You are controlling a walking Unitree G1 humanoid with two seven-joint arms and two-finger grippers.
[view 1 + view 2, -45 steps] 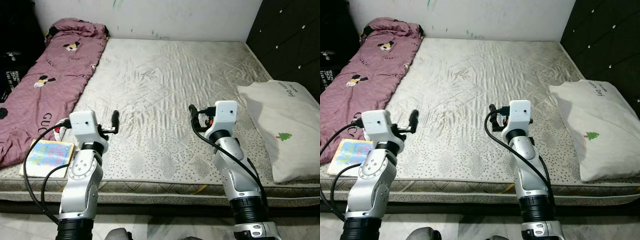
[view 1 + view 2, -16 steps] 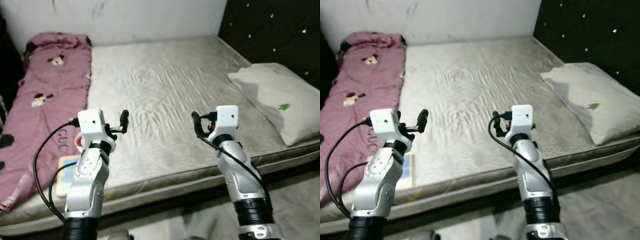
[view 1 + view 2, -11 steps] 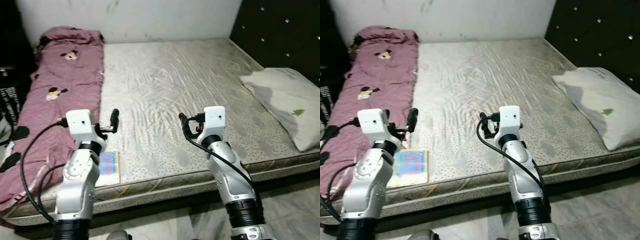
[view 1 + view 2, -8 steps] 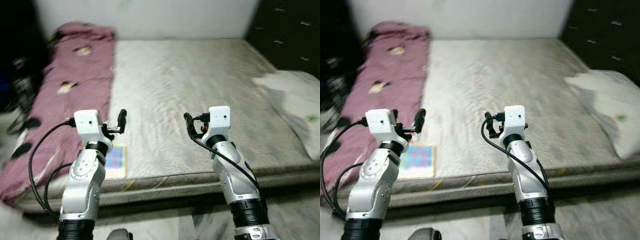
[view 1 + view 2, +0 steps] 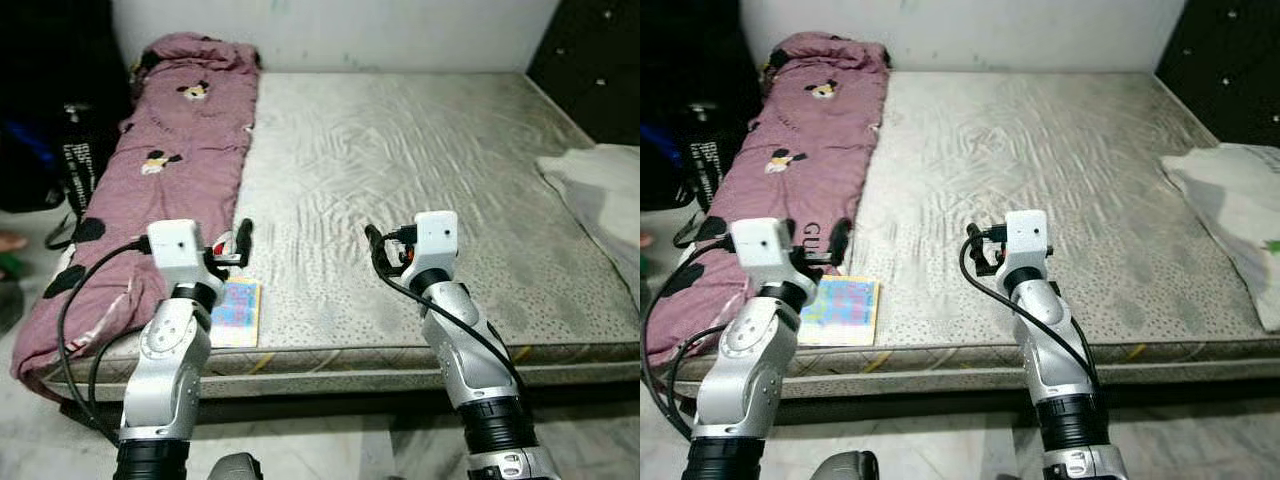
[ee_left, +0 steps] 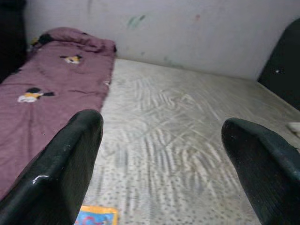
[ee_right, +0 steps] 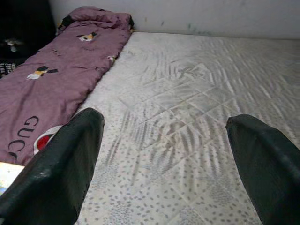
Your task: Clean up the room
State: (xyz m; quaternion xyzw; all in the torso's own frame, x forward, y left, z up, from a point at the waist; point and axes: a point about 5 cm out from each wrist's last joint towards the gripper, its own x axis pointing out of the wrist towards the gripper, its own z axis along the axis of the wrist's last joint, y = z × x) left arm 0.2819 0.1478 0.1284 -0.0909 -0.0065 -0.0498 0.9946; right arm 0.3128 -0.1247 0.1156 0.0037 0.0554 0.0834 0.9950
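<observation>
Both arms are hovering above the front edge of the bare mattress (image 5: 400, 150), the left gripper (image 6: 164, 154) and the right gripper (image 7: 166, 159) each holding its black fingers spread wide with nothing between them. A colourful book (image 5: 843, 310) is lying flat at the mattress's front left corner, just beside the purple blanket (image 5: 170, 150) (cartoon-printed) running along the left edge. A white pillow (image 5: 1235, 205) is resting at the right edge.
</observation>
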